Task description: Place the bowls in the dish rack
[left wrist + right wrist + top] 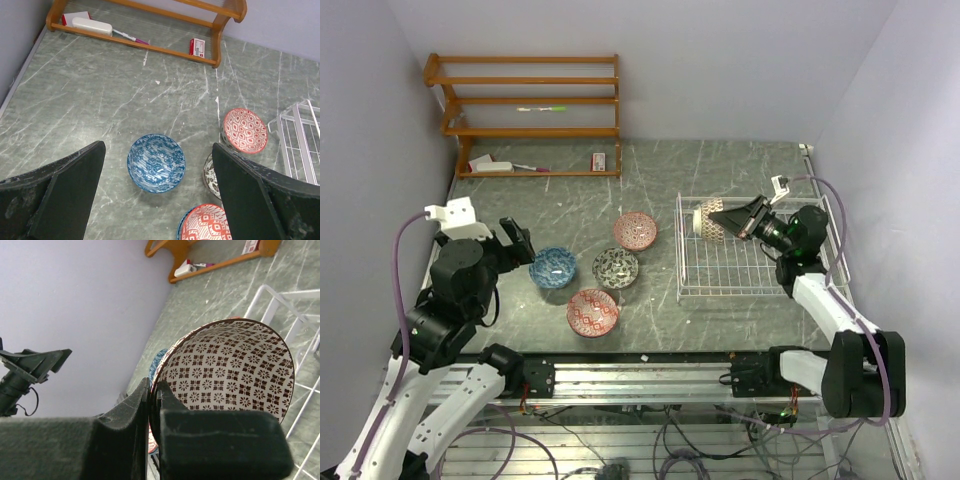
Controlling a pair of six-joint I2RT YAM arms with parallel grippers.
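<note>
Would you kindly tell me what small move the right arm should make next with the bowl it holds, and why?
Probably ease the beige-brown bowl straight down into the dish rack, then open. The right gripper is shut on its rim, holding it on edge over the rack's left end; whether it already rests on the wires is unclear.

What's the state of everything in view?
Left tool, open, empty.
Right tool, shut on brown bowl.
Brown bowl, held sideways over rack.
Blue bowl, upright on table.
Black-white bowl, upright on table.
Far red bowl, upright on table.
Near red bowl, upright on table.
Rack, holds no other bowl.
</note>
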